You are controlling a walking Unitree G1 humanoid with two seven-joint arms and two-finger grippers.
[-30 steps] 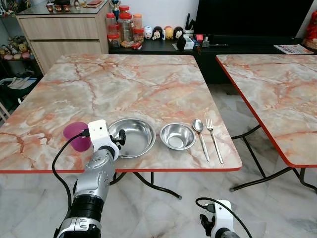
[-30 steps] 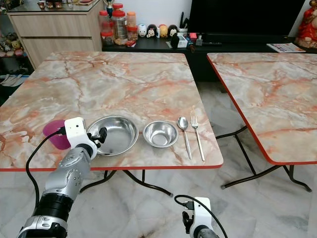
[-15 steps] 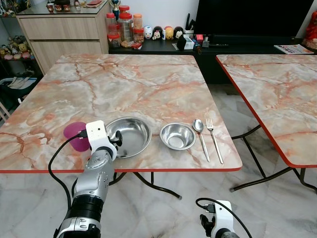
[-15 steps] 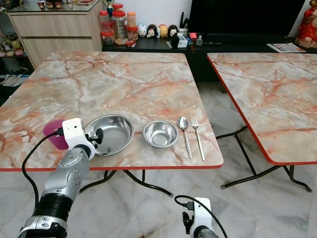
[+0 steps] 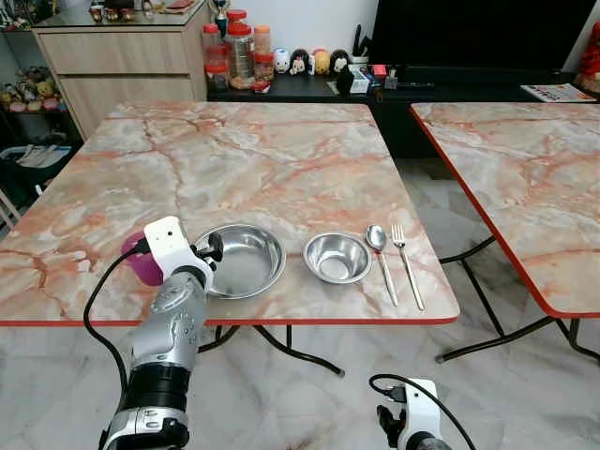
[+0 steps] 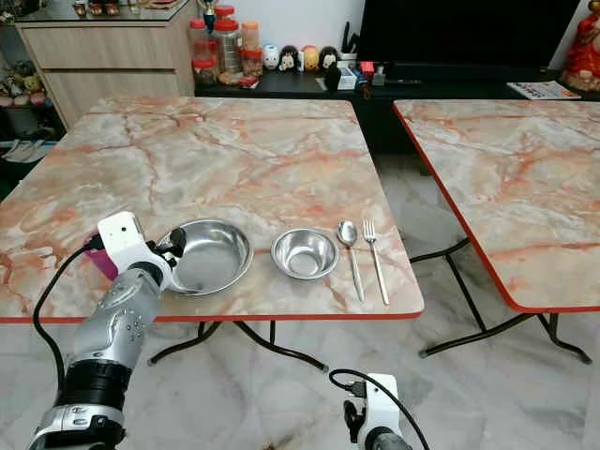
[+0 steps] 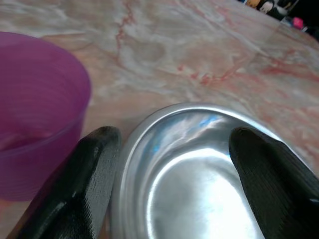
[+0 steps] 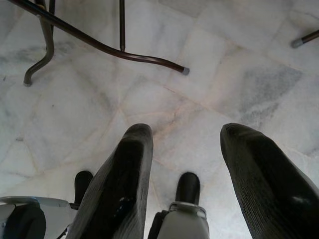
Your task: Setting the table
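At the table's (image 5: 281, 159) near edge, toward its left corner, stands a purple cup (image 5: 142, 267), and just beside it on the right lies the large steel bowl (image 5: 246, 261). The left gripper (image 5: 212, 251) sits at that bowl's left rim, between cup and bowl. In the left wrist view its two black fingers (image 7: 94, 174) are spread wide, released, with the bowl's rim reaching up between them and nothing clamped. One finger lies close against the cup's side, so the cup is the hazard for any sideways motion.

The bowl lies straight ahead of the left gripper, toward the table's right. Being round, it has no long axis to line up with. The left arm is by far the nearer.

Further right along the same near edge come the small steel bowl (image 5: 337, 257), then the spoon (image 5: 380, 255) and the fork (image 5: 406, 262), lying side by side near the right corner, handles pointing to the near edge.

The right gripper (image 8: 187, 169) hangs idle below table height, fingers apart over the floor (image 8: 239, 64).

No brand, label or writing is legible on any of the tableware.
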